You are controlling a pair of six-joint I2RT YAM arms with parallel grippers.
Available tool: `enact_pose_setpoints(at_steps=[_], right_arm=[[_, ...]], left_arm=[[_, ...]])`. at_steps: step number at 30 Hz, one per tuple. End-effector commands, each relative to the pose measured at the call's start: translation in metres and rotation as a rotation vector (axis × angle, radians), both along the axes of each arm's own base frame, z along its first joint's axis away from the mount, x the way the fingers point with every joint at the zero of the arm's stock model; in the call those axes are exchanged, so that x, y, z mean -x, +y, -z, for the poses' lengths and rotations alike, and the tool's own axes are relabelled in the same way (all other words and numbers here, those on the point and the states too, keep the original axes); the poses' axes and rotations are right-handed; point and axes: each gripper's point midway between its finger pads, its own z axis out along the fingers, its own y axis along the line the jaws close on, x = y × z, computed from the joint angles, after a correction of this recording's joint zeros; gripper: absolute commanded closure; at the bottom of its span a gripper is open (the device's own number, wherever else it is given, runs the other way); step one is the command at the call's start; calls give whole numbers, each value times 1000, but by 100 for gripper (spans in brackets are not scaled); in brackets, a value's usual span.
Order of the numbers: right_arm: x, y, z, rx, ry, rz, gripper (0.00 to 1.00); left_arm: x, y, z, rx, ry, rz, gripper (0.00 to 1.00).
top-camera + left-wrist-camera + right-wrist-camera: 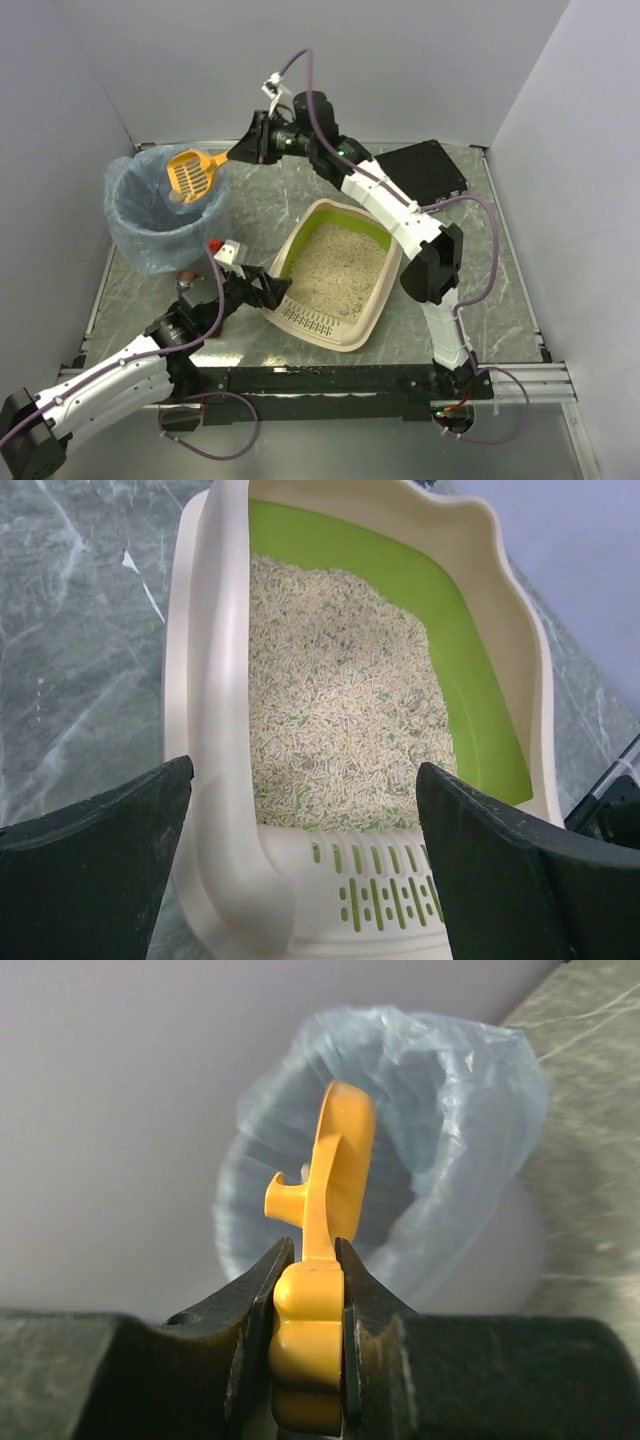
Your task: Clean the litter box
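Beige plastic forms the rim of the litter box [377, 300], which sits on the grey marbled table [260, 205] at about its middle, just ahead of the two arm bases, with its slotted grille end turned toward the left arm and pale sandy granules spread inside the lime-green inner wall. The left gripper [268, 290] hangs at that grille end with its jaws spread wide and nothing between them; in the left wrist view the litter box [215, 680] fills the frame, one dark finger [100, 860] outside the side wall and the other over the grille, and whether either touches the plastic I cannot tell. The right gripper [238, 153] is clamped tight on the handle of a yellow slotted scoop [193, 172], holding its blade above the mouth of the round bin lined with a blue bag [130, 215] at the table's far left. A small greyish lump shows at the blade's near edge. From the right wrist the scoop [335, 1160] appears edge-on between the pressed fingers of the right gripper [312, 1250], the blue bag [460, 1090] behind it. A black case [425, 170] lies at the far right, close behind the litter box's back right corner. A small white block with a red cap [225, 248] rides on the left arm; any marking on it is too small to read.
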Motion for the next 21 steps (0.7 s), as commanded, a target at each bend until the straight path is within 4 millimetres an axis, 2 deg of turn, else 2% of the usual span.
enact_pose_setpoints(at_steps=[1, 3, 5, 8, 11, 16, 17, 18, 19, 20, 21], right_arm=[[21, 3, -23, 80, -394, -69, 100], [28, 2, -35, 65, -495, -71, 100], [32, 2, -37, 67, -534, -71, 100], [31, -3, -44, 48, -512, -50, 100], [37, -12, -65, -20, -481, -29, 100], [52, -43, -90, -119, -366, -46, 100], [60, -54, -109, -176, -334, -39, 100], [51, -66, -104, -186, -301, -15, 100], [57, -74, -108, -205, -286, -43, 100], [63, -89, -124, -251, -273, -42, 100], [61, -95, -111, -243, -225, -47, 100]], left_arm=[[-2, -6, -7, 34, -16, 8, 3], [1, -9, -6, 35, -18, 34, 3], [1, -11, -6, 47, -14, 38, 3], [-2, -10, -6, 48, -8, 17, 3], [-3, -14, -7, 14, -4, 38, 3], [-9, -17, -10, -19, 9, 31, 3], [-12, -18, -11, -16, 3, 22, 3], [-14, -19, -11, -16, 1, 16, 3], [-17, -19, -13, -21, -11, 10, 3], [-20, -19, -7, -40, -1, 2, 3], [-24, -17, -4, -55, 8, -22, 3]])
